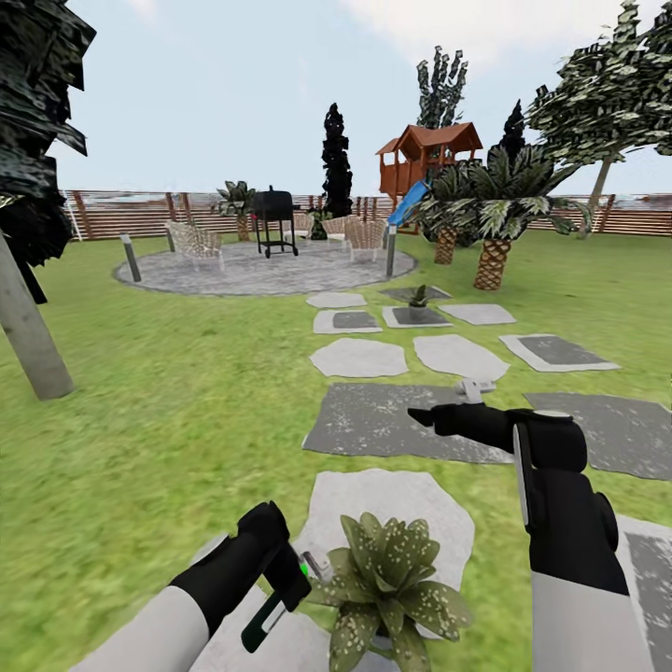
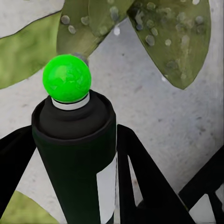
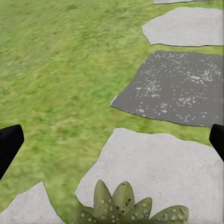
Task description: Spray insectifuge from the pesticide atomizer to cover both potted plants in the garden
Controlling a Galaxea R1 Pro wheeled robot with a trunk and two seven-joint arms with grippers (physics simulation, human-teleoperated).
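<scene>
Bright, even daylight with almost no cast shadows; renders look soft, distant trees blocky and blurred.

You see a black grill (image 1: 274,220) on the round gravel patio (image 1: 261,273), woven chairs (image 1: 195,245) beside it, a wooden playhouse (image 1: 427,155) with a blue slide (image 1: 408,203), palm trees (image 1: 495,217), a grey post lamp (image 1: 130,258), a brown fence (image 1: 121,214) far behind.

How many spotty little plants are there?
2: one spotty plant on the pale stone by the left gripper, another far off on a dark stone near the patio.
</scene>
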